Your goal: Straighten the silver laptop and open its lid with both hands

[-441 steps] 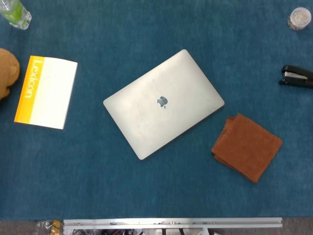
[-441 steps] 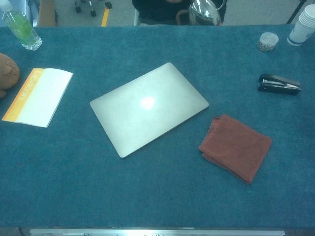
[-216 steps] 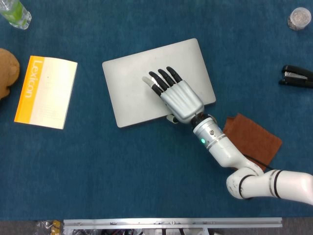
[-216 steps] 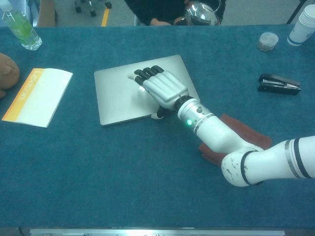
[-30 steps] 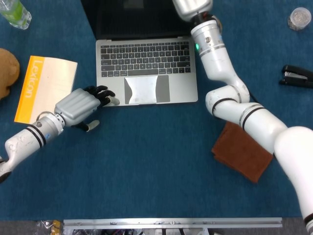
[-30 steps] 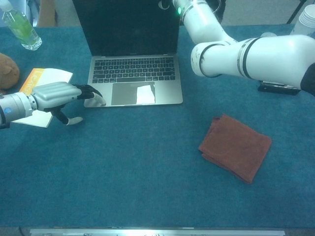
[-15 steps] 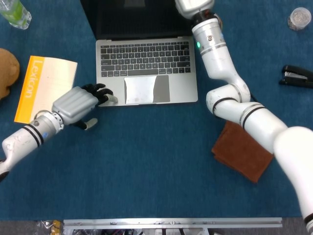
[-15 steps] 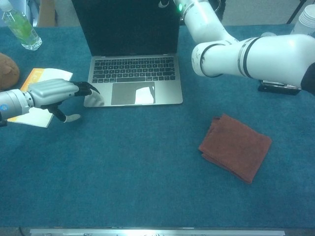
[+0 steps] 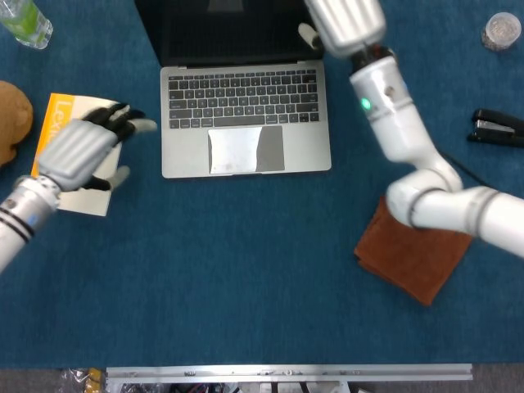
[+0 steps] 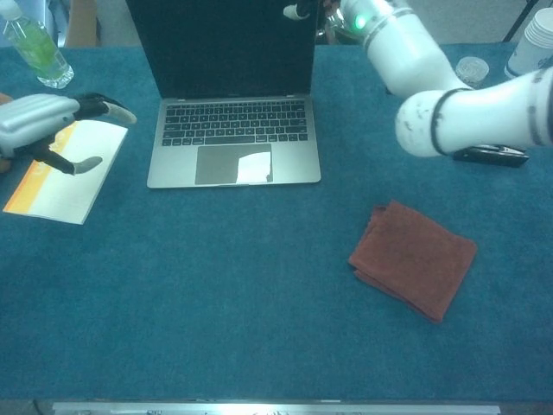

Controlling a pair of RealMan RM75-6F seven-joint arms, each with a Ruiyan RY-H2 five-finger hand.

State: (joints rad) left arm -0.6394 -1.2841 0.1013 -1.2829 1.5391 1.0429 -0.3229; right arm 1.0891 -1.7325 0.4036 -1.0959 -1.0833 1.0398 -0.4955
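The silver laptop [image 9: 246,123] sits square to the table's front edge with its lid raised; the dark screen [image 10: 229,47] stands upright behind the keyboard. My left hand [image 9: 78,151] hovers over the yellow booklet, left of the laptop and apart from it, fingers spread and holding nothing; in the chest view the left hand [image 10: 43,117] is at the left edge. My right hand [image 9: 344,23] is at the lid's upper right corner, thumb standing out and its other fingers cut off by the frame. The chest view shows only its thumb tip [image 10: 298,11].
A yellow and white booklet [image 10: 60,186] lies under my left hand. A folded brown cloth [image 9: 413,254] lies front right, under my right forearm. A black stapler [image 9: 497,128], a small jar [image 9: 501,31] and paper cups [image 10: 531,43] are at the right; a green bottle [image 9: 24,20] is far left.
My left hand has come off the laptop's front left corner and moved left and up over the booklet. My right hand and forearm have shifted right and risen. The laptop has stayed put.
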